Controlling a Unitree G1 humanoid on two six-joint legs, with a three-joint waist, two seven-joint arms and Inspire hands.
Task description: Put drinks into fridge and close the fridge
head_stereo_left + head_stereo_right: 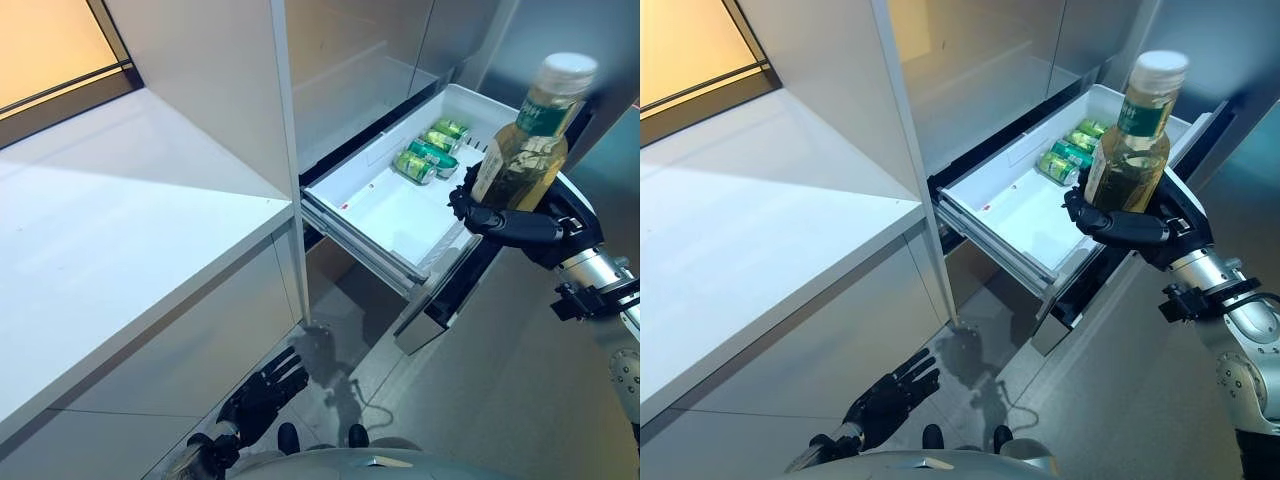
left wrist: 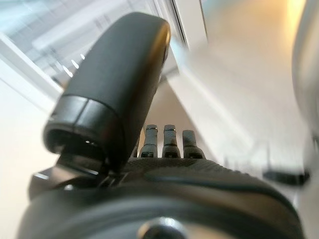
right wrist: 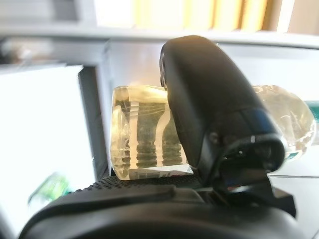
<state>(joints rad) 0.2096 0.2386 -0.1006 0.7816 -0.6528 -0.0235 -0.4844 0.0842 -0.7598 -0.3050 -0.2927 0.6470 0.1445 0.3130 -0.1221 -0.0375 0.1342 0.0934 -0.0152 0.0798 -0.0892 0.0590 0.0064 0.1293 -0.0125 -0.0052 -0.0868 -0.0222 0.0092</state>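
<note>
Nearest, the left hand hangs low beside the white counter, fingers straight and loose, holding nothing and clear of the work. Further out, the right hand has fingers and thumb curled round the lower body of a bottle of pale yellow-green drink, holding it upright with its white cap on top, just over the near right edge of the fridge drawer; upright, it is ready to be lowered in, I judge. The drawer stands pulled out, its near half bare. At its far end a few green cans lie on their sides, close together. The drawer is yet to be closed.
</note>
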